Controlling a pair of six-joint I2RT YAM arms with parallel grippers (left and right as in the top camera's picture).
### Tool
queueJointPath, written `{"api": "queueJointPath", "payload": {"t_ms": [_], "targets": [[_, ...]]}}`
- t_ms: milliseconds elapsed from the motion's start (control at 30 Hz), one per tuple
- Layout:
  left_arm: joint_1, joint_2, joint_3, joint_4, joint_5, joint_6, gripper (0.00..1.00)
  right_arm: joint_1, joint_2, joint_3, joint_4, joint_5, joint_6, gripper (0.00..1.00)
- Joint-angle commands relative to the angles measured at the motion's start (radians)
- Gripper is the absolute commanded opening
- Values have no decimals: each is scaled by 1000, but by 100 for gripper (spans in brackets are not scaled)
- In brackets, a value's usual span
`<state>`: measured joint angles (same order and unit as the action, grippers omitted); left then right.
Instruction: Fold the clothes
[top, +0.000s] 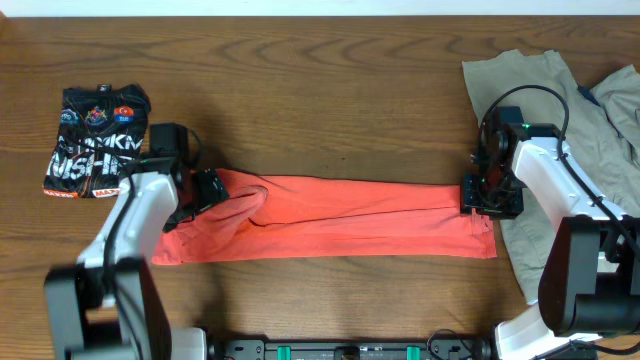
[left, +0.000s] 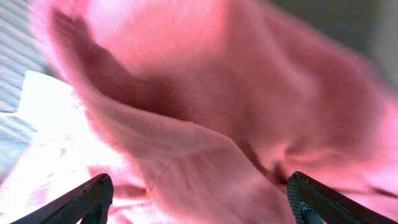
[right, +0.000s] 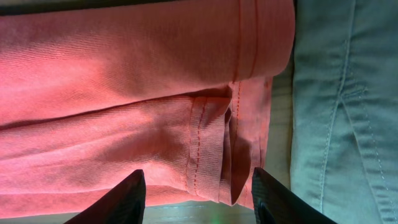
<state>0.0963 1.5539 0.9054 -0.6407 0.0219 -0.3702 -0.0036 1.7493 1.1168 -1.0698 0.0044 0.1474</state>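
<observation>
Two arms in frame, both reaching in from the near edge of the wooden table (top: 330, 90). The left arm (top: 135, 215) angles up and inward, and the left gripper (top: 205, 190) is down on the left end of the coral-red T-shirt (top: 330, 220), where the cloth is bunched and rumpled. The left wrist view is blurred. Its two dark fingertips (left: 93, 198) stand wide apart at the bottom of the frame with pink folds filling the space beyond them, so the jaws are spread and not clamped on the cloth. The right arm (top: 545, 175) bends in from the right, with the right gripper (top: 490, 195) over the shirt's right end. In the right wrist view its fingers (right: 121, 200) are only partly open over the stitched hem, gripping nothing. One T-shirt, lying as a long narrow band across the middle of the table, with no print showing. One folded black printed garment (top: 95, 140) lies at the far left, apart from the shirt. The khaki garments (top: 525, 95) are heaped at the right edge, partly under the right arm and just beside the shirt's hem. Two tones show, olive-khaki and a paler beige, so at least two pieces. The exact count cannot be told.
</observation>
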Motion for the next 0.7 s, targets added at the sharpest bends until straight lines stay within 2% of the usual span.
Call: {"api": "queueJointPath", "payload": {"t_ms": [0,133,167,233,367,667], "targets": [[6,-111,36,11,-11,-10,92,-5,-3,-4,-13,14,-2,53],[3,-146,35,61,-8,-9,91,-4,-3,-4,-31,14,-2,54],[4,-139,34,75,-8,-9,88,-4,-3,-4,-34,14,-2,53],[6,-115,31,106,-9,-8,81,-4,-3,-4,-39,13,5,54],[9,-33,30,158,-13,-9,80,-4,-3,-4,-54,6,5,53],[124,120,30,76,-15,-14,77,-5,-3,-4,-63,7,5,53]]}}
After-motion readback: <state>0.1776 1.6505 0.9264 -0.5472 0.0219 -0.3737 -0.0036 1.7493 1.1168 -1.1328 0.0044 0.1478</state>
